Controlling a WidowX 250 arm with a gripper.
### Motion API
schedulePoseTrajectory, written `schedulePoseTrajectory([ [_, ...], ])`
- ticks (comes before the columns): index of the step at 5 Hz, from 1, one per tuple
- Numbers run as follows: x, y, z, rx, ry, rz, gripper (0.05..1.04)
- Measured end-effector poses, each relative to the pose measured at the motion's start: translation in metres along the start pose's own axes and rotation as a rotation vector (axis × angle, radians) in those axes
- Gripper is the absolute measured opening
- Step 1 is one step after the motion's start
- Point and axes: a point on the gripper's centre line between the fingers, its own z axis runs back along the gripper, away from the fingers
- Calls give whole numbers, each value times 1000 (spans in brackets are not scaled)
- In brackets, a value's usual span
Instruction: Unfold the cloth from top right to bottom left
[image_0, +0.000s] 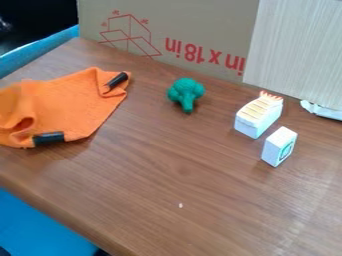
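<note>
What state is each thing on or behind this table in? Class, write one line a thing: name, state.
Orange fabric cloth: partly spread, rumpled at the left, not fully flat.
Green toy broccoli: stem towards the camera; standing or lying, cannot tell.
Small white rectangular block: standing on end.
Larger white block with orange-striped top: resting striped side up.
Brown cardboard panel: upright, red print upside down.
</note>
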Motion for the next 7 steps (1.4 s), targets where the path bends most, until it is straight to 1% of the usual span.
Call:
schedulePoseTrajectory([
  [1, 2, 11, -8, 67, -9, -26, 50],
  [2, 7, 24, -9, 105, -9, -25, 50],
  [3, 9, 38, -8, 112, 19, -23, 50],
  [4, 12, 51, -7, 103, 29, -16, 50],
  [5, 20, 56, -6, 103, -8, -30, 64],
  [6, 31, 62, -5, 93, -63, -47, 192],
  [7, 39, 56, 0, 49, -33, -121, 422],
])
